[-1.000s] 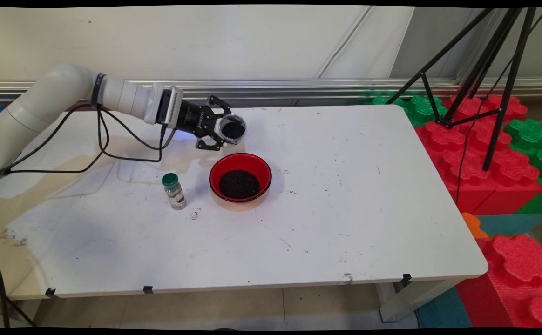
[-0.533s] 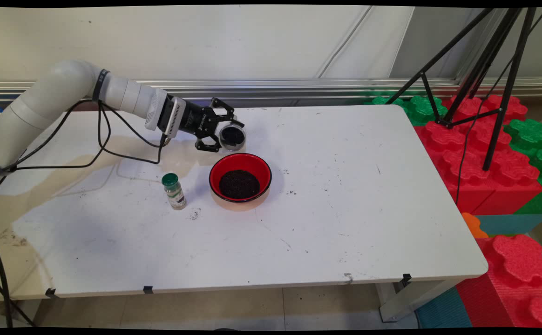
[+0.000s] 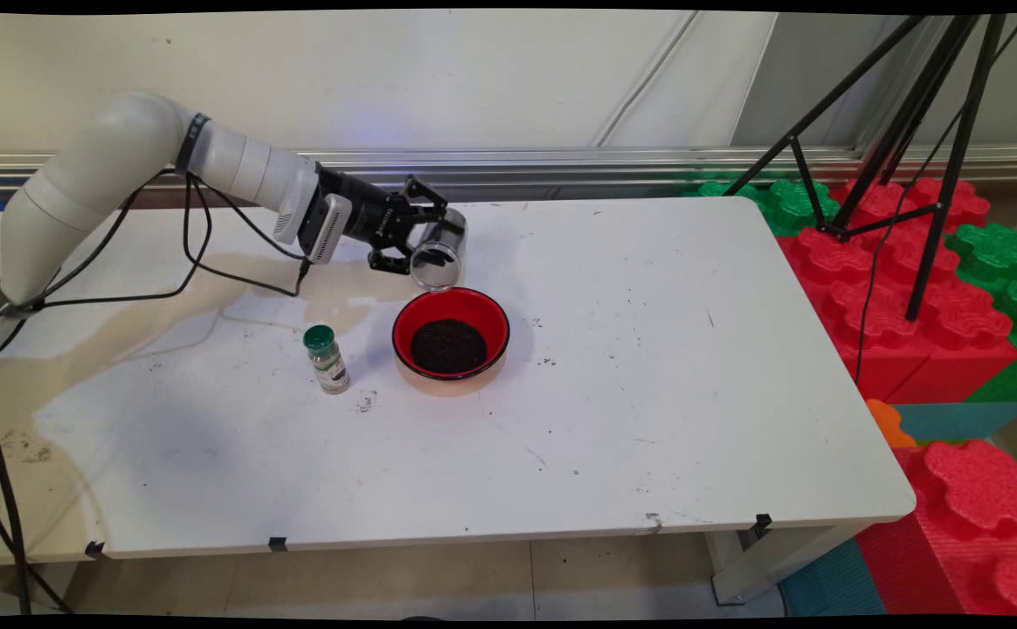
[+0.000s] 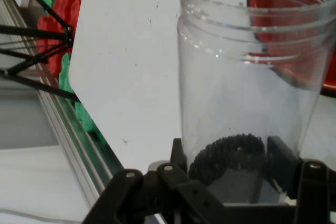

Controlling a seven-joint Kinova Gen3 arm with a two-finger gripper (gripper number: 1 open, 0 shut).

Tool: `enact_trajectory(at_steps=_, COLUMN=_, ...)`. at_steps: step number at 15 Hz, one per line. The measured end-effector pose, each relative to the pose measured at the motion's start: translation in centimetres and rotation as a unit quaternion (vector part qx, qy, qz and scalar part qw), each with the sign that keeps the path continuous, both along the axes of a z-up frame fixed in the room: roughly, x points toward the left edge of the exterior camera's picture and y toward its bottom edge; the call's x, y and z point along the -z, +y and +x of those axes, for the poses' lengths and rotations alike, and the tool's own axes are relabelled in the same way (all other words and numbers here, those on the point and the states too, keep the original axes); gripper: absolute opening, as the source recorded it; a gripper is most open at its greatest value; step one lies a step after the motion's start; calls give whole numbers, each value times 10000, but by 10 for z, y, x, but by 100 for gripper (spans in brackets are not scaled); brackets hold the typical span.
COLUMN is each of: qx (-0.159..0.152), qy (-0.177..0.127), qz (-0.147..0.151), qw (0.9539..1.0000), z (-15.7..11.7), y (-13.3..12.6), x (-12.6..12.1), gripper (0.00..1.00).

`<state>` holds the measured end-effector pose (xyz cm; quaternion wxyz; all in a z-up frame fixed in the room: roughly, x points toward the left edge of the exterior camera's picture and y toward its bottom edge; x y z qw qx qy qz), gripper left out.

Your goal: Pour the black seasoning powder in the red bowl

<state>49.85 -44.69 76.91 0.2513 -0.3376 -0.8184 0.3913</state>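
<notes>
A: Nearest the front edge of the white bench [image 3: 648, 419], what stands there?

B: A small spice bottle [image 3: 327, 359] with a green cap, upright, glass or clear plastic with a label. Just beside it, to the right and apart from it, is a round bowl [image 3: 451, 339], red inside with a dark rim, holding a heap of fine black grains in the middle.

A: And behind the bowl?

B: The gripper [image 3: 417, 236] holds a clear, ribbed-neck plastic jar [image 3: 439, 249] above the bowl's far rim. The jar is partly tipped, mouth leaning toward the bowl; I'd judge it's held that way so the contents fall in.

A: Is the grip firm?

B: The fingers [image 4: 281, 158] are clenched on the jar [image 4: 247, 77] near its base, one on each side. In the hand view a small clump of black grains clings at the bottom of the jar; the rest looks empty, with the bowl's red showing through its wall.

A: Farther back?

B: A black tripod [image 3: 902, 114] and red and green foam blocks [image 3: 902, 297] off the bench's right end.
</notes>
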Motion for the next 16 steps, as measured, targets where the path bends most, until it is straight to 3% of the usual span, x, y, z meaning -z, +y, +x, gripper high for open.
enact_trajectory(at_steps=8, qx=484, qy=-542, qz=-653, qw=9952, z=-11, y=0, x=-14, gripper=0)
enact_trajectory(at_steps=16, qx=902, qy=-1000, qz=-1327, qw=9820, z=-27, y=-2, x=-31, gripper=0)
